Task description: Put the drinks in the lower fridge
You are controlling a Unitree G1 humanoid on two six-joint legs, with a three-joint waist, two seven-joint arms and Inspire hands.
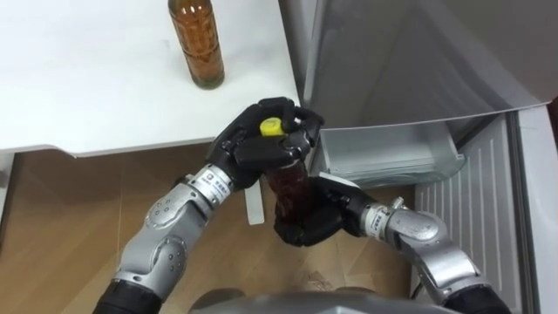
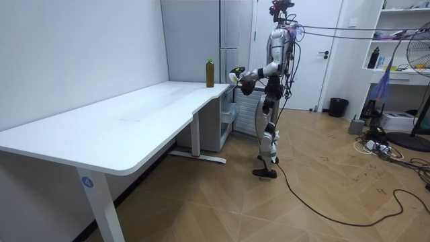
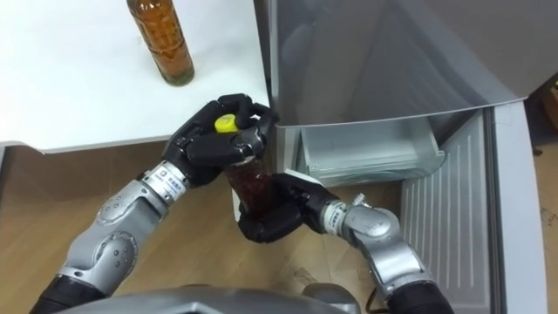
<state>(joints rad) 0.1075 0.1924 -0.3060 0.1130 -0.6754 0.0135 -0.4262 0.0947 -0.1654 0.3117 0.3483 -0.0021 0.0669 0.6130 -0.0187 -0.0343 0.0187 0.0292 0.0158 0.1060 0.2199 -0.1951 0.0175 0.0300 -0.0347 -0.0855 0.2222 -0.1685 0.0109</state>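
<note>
Both my hands hold one brown drink bottle (image 1: 289, 185) with a yellow cap (image 1: 271, 127), upright, in front of the table's edge. My left hand (image 1: 258, 139) is curled round its neck just below the cap. My right hand (image 1: 307, 222) is wrapped round its lower body. A second brown bottle (image 1: 197, 44) stands on the white table (image 1: 87, 78) near its far right corner; it shows with a green cap in the room view (image 2: 210, 72). The lower fridge (image 1: 392, 157) stands open to my right, with a clear drawer inside. In the room view I stand upright between table and fridge.
The fridge's open door (image 1: 488, 235) with ribbed inner wall stretches along the right. A white table leg (image 1: 254, 202) stands just behind the held bottle. Wooden floor (image 1: 78, 209) lies below. In the room view, shelves, a fan and a bin (image 2: 338, 106) stand across the room.
</note>
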